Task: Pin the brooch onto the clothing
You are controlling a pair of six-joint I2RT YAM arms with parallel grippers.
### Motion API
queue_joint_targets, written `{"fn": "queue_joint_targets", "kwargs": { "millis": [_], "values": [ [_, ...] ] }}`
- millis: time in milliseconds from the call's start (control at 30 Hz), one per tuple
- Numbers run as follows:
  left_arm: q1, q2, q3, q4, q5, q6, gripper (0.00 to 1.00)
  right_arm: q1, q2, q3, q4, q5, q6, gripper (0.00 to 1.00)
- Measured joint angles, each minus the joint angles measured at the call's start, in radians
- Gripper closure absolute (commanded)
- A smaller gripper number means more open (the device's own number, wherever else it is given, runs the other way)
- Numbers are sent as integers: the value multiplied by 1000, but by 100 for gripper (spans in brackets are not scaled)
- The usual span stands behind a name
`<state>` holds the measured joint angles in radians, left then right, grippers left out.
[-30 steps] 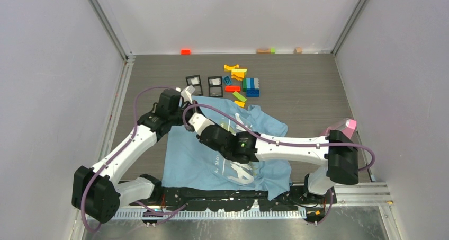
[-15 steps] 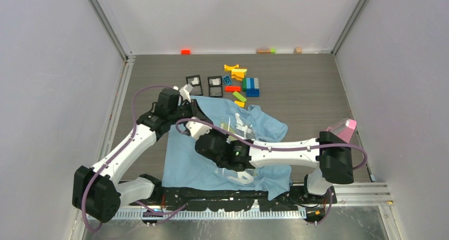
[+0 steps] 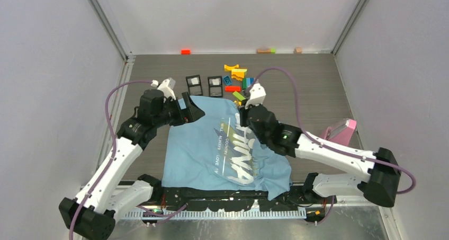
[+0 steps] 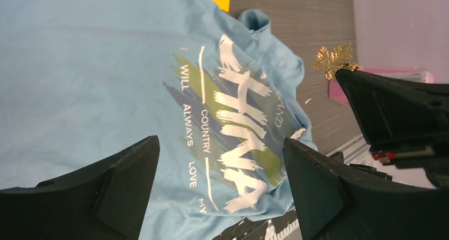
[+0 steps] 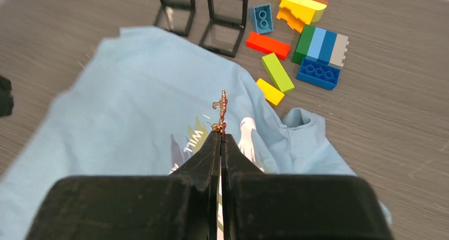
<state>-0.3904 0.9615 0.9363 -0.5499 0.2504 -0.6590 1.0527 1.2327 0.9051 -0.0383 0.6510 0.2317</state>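
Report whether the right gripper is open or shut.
Shut on the brooch: the right gripper has both fingers pressed together, with the ornament sticking up from their tips.

Blue shirt (image 3: 201, 150) spread on desk (image 3: 307, 86), white lettering up, at near edge. Left claw (image 3: 194, 108) over its far left corner, jaws apart. Right claw (image 3: 243, 115) over its far right part. Toy blocks (image 3: 241, 81) and two black frames (image 3: 204, 85) just beyond. Pink object (image 3: 341, 130) at right.

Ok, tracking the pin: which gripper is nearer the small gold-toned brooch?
Right. The right gripper pinches the brooch; the left gripper hangs open over the light blue T-shirt, apart.
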Motion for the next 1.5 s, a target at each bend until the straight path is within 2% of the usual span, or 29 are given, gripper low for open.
{"fn": "queue_joint_targets", "kwargs": {
  "millis": [133,267,533,767,867,1100,1500],
  "values": [
    [0,-92,-56,88,30,-8,13,-80,-132,-69,69,-135,124,100],
    [0,-157,-165,302,135,-101,20,-100,-212,-130,183,-247,246,99],
    [-8,-128,-283,728,285,-336,39,-100,-246,-249,467,-390,456,99],
    [-14,-65,-305,1029,370,-489,44,-100,-246,-284,624,-435,552,99],
    [-22,-46,-305,1080,399,-513,45,-100,-246,-285,670,-445,580,100],
    [-39,-44,-305,1133,450,-521,53,-100,-234,-285,751,-465,632,99],
    [-87,-14,-303,1144,466,-520,65,-100,-209,-285,778,-501,665,99]
  ]
}}
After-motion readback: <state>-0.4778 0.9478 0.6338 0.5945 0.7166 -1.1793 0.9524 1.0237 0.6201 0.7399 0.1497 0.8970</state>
